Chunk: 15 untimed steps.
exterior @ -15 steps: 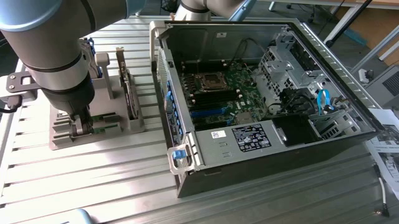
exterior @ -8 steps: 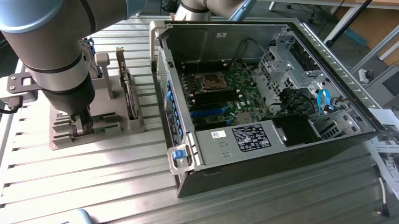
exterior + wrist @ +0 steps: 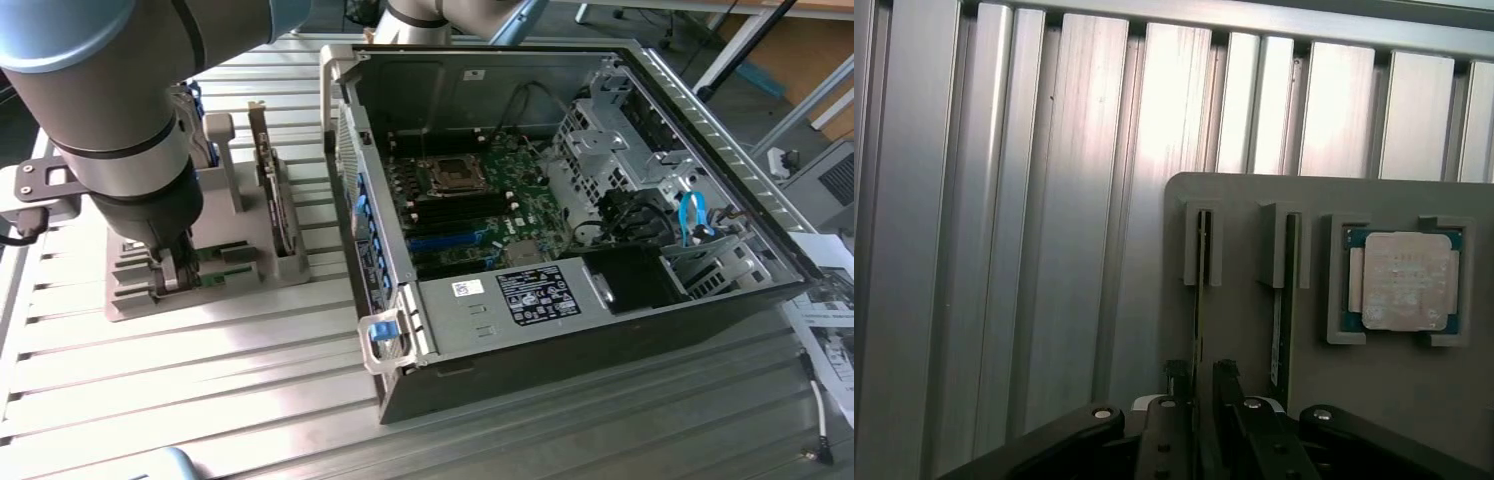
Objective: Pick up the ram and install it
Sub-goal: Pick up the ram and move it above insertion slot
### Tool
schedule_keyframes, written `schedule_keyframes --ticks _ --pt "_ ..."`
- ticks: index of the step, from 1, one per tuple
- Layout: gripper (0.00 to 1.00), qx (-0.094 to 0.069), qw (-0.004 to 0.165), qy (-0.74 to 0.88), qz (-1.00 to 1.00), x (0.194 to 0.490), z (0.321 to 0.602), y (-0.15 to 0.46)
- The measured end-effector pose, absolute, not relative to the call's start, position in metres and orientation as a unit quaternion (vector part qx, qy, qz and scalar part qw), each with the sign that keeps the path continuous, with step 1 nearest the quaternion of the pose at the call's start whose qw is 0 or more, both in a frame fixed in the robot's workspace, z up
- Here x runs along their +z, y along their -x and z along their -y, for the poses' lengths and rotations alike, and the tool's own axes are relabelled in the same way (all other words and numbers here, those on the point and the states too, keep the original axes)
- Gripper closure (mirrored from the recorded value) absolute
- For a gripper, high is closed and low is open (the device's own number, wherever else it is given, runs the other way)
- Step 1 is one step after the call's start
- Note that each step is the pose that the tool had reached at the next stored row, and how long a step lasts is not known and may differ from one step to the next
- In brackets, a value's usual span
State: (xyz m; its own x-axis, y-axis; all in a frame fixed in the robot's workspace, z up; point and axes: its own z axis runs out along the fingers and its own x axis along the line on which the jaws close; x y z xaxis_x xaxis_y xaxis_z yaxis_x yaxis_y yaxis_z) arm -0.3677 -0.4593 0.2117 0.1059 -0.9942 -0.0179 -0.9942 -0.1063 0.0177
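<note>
We count two ram sticks (image 3: 1201, 270), one processor chip (image 3: 1400, 281), one gray holder (image 3: 1244, 330), and one open computer case (image 3: 561, 370).

Ribbed aluminium-profile table (image 3: 200, 400). Open desktop computer case (image 3: 601, 350) lies on its side on it. Grey slotted parts holder (image 3: 254, 290) sits just beside the case, on the exterior view's left. Printed sheets (image 3: 830, 335) and a white cable (image 3: 819, 400) lie past the case's opposite side.
</note>
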Motion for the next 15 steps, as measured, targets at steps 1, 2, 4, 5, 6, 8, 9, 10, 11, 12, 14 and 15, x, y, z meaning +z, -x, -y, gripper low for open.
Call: schedule_keyframes --ticks 1,2,4,5,6,8,9,10,11,12,14,15 --pt "0.76 -0.013 0.001 -0.744 0.668 0.2118 0.4593 0.3677" --pt "0.76 -0.013 0.001 -0.744 0.668 0.2117 0.4593 0.3676" --pt "0.76 -0.013 0.001 -0.744 0.668 0.2116 0.4594 0.3669" --pt "0.76 -0.013 0.001 -0.744 0.668 0.2118 0.4594 0.3663" --pt "0.76 -0.013 0.001 -0.744 0.668 0.2117 0.4594 0.3656" --pt "0.76 -0.013 0.001 -0.744 0.668 0.2117 0.4593 0.3644" --pt "0.76 -0.013 0.001 -0.744 0.668 0.2117 0.4593 0.3638" --pt "0.76 -0.013 0.001 -0.744 0.668 0.2116 0.4593 0.3636" --pt "0.76 -0.013 0.001 -0.744 0.668 0.2117 0.4593 0.3636" --pt "0.76 -0.013 0.001 -0.744 0.668 0.2117 0.4593 0.3635" --pt "0.76 -0.013 0.001 -0.743 0.669 0.2118 0.4594 0.3634" --pt "0.76 -0.013 0.001 -0.743 0.669 0.2118 0.4593 0.3634"
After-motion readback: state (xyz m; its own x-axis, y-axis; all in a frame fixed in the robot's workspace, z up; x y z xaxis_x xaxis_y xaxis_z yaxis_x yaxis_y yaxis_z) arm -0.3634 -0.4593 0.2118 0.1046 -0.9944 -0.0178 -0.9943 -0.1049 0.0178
